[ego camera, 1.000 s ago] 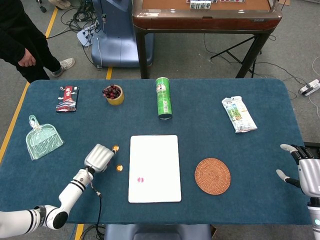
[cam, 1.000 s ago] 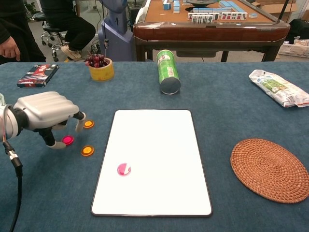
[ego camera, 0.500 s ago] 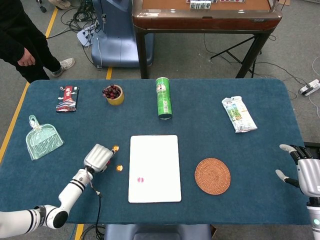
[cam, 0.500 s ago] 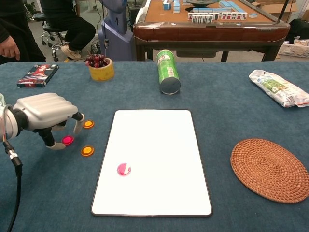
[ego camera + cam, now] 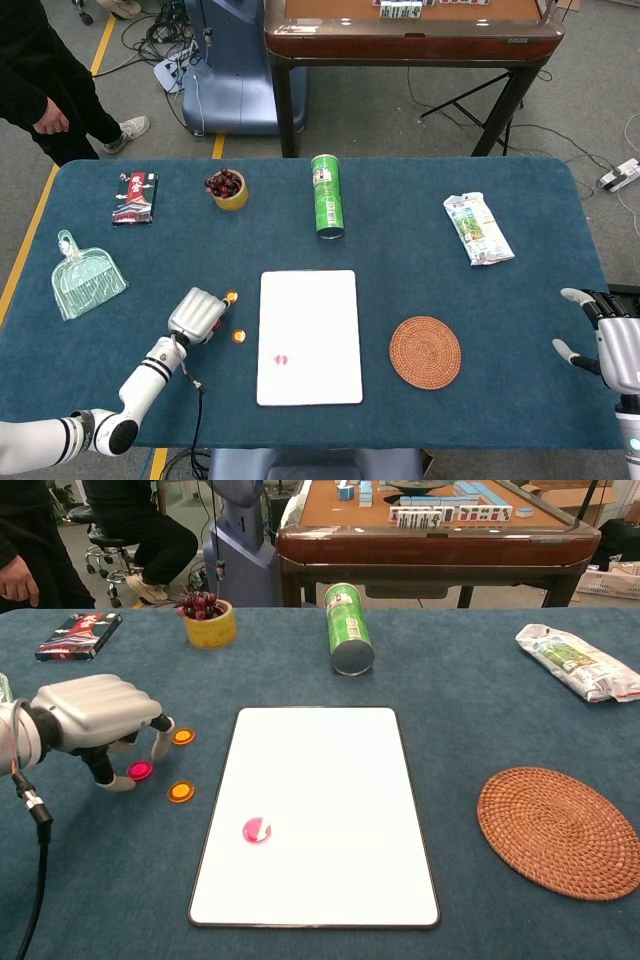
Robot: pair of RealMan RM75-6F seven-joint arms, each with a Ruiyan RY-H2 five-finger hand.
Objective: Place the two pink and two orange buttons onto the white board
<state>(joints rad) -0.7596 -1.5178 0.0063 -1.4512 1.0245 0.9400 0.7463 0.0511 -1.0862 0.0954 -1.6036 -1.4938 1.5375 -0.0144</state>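
Observation:
The white board (image 5: 330,780) (image 5: 315,300) lies mid-table with one pink button (image 5: 257,830) (image 5: 282,358) on its near left part. A second pink button (image 5: 140,770) lies on the cloth left of the board. My left hand (image 5: 95,715) (image 5: 198,315) arches over it, thumb on one side and fingertips (image 5: 160,746) on the other; I see no contact. One orange button (image 5: 183,737) (image 5: 231,296) lies just beyond those fingertips, the other (image 5: 181,792) (image 5: 239,337) nearer me. My right hand (image 5: 610,340) hangs empty, fingers spread, off the table's right edge.
A round woven coaster (image 5: 558,830) sits right of the board. A green can (image 5: 348,630), a cup of cherries (image 5: 207,620), a snack bag (image 5: 580,663), a red-and-black packet (image 5: 80,635) and a clear dustpan (image 5: 85,278) lie further out. A person (image 5: 40,75) stands at the far left.
My left hand has settled very slightly lower over the loose pink button. The buttons, board and right hand stay where they were.

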